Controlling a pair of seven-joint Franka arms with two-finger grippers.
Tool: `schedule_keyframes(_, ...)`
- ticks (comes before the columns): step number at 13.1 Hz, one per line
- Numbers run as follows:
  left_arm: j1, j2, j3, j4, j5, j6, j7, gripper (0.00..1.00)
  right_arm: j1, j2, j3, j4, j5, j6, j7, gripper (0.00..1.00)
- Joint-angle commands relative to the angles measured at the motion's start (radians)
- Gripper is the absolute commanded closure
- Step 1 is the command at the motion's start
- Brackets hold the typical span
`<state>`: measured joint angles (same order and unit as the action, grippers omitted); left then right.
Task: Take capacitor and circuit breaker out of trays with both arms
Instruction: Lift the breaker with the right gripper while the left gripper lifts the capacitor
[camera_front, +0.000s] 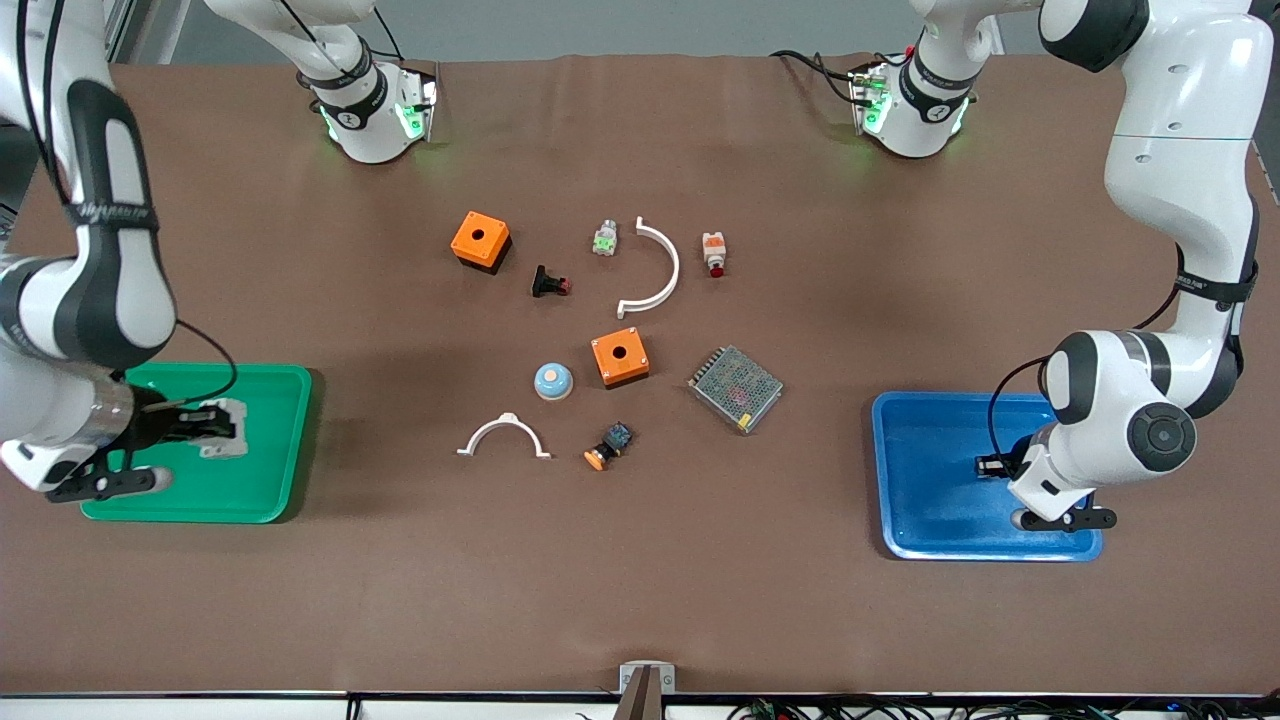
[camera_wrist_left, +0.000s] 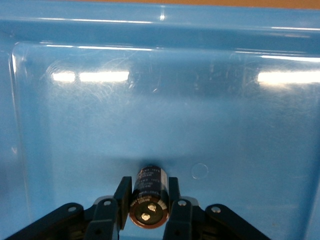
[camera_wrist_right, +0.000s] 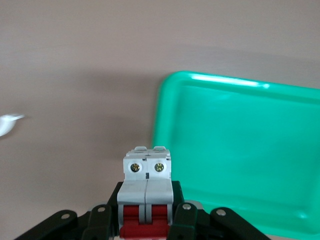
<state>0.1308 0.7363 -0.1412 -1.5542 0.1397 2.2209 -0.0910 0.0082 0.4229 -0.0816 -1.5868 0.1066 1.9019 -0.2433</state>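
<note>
The blue tray (camera_front: 905, 520) lies at four o'clock on the bench (camera_front: 640, 600); over it the left gripper (camera_wrist_left: 149, 209) clamps its jaws on the capacitor (camera_wrist_left: 148, 196). At eight o'clock, over the green tray (camera_front: 265, 470), the right gripper (camera_wrist_right: 146, 220) grips the breaker (camera_wrist_right: 146, 182).

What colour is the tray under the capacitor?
Blue: the capacitor hangs over the blue tray; the left wrist view shows it best.

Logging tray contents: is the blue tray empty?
Empty: blue tray shows bare floor; the capacitor sits clamped in the left claw above it.
</note>
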Motion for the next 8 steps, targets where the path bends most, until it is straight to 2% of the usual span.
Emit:
schedule_keyframes(1,0.001,-0.044,-0.009,-0.009,0.006,-0.010,-0.003,0.99,0.106,-0.165,-0.007,-0.255,0.041,0.100,0.108,0.99)
schedule_keyframes(4,0.000,-0.093,-0.011,-0.009,0.006,-0.096,0.000,0.99,0.235,-0.196,-0.009,-0.393,0.041,0.215,0.241,1.00)
schedule_keyframes(5,0.001,-0.119,-0.015,-0.010,0.006,-0.110,-0.001,0.99,0.283,-0.206,-0.009,-0.465,0.041,0.297,0.289,1.00)
schedule_keyframes(8,0.007,-0.196,-0.086,-0.018,-0.017,-0.252,-0.061,1.00,0.393,-0.208,-0.009,-0.629,0.041,0.491,0.370,1.00)
